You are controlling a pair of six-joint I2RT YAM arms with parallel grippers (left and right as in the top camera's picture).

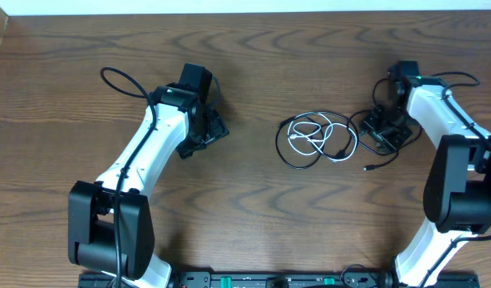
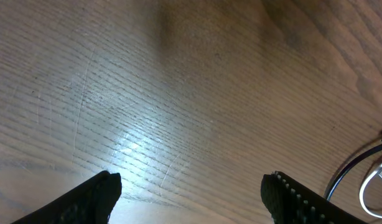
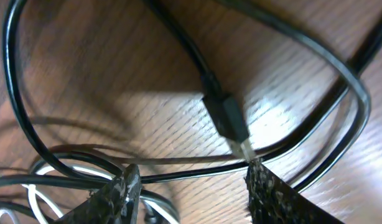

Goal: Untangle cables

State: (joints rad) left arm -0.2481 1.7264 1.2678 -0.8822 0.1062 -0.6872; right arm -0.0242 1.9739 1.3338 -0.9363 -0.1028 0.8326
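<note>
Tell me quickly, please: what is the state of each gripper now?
Left gripper: open, holding nothing.
Right gripper: open around a black cable, not gripping it.

**Layout of the work surface.** The cables (image 1: 317, 140) lay in a loose heap on the table (image 1: 253, 224), right of centre. The right gripper (image 1: 385, 132) stood over the heap's right edge. The left gripper (image 1: 207, 132) stood well apart to the left. One plug (image 3: 227, 119) lay just ahead of the right gripper's fingers (image 3: 272, 193), and a strand crossed between them.
</note>
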